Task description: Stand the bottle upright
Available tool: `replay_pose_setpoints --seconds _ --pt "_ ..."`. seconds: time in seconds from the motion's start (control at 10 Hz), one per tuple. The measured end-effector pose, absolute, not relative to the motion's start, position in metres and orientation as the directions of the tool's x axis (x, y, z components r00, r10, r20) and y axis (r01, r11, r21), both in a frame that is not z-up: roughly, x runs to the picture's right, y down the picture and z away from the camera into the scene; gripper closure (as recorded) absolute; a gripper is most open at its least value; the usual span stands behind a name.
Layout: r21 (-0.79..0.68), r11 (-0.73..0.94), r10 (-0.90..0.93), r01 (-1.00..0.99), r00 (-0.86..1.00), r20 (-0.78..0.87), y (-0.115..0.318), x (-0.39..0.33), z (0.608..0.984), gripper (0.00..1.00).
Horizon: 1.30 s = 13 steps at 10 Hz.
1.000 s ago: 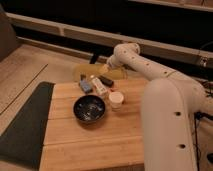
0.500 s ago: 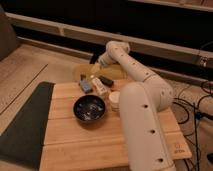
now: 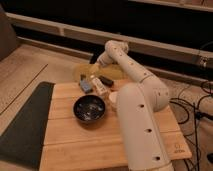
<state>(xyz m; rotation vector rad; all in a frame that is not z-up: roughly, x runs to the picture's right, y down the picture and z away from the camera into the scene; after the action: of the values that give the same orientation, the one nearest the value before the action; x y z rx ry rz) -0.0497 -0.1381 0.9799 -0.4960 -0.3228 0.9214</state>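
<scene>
The bottle [image 3: 99,86], small, slim and cream with a pale label, lies on its side at the far middle of the wooden table [image 3: 80,137], just behind the black bowl [image 3: 90,109]. My white arm rises from the front right and bends over the table's far edge. The gripper [image 3: 98,66] hangs at the end of the arm, above and just behind the bottle, apart from it.
A small flat blue object [image 3: 86,85] lies left of the bottle and a dark object [image 3: 106,80] lies to its right. A white cup [image 3: 113,99] peeks out beside my arm. A yellow thing [image 3: 92,71] sits past the far edge. A dark mat [image 3: 22,125] lies on the left.
My arm has swung left and reached over the table's far edge; the gripper now hangs closer above the bottle. The arm now hides most of the cup. The bottle has not moved.
</scene>
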Motion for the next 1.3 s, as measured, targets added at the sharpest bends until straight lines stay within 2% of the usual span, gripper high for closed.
replay_pose_setpoints --seconds 0.5,0.9,1.3 --pt "-0.545 0.505 0.789 -0.669 0.614 -0.022 -0.110 -0.084 1.006 0.35" --pt "-0.481 0.422 0.827 -0.768 0.544 -0.143 -0.103 -0.080 1.033 0.35" --pt "-0.478 0.371 0.823 -0.796 0.520 -0.228 -0.084 -0.090 1.043 0.35"
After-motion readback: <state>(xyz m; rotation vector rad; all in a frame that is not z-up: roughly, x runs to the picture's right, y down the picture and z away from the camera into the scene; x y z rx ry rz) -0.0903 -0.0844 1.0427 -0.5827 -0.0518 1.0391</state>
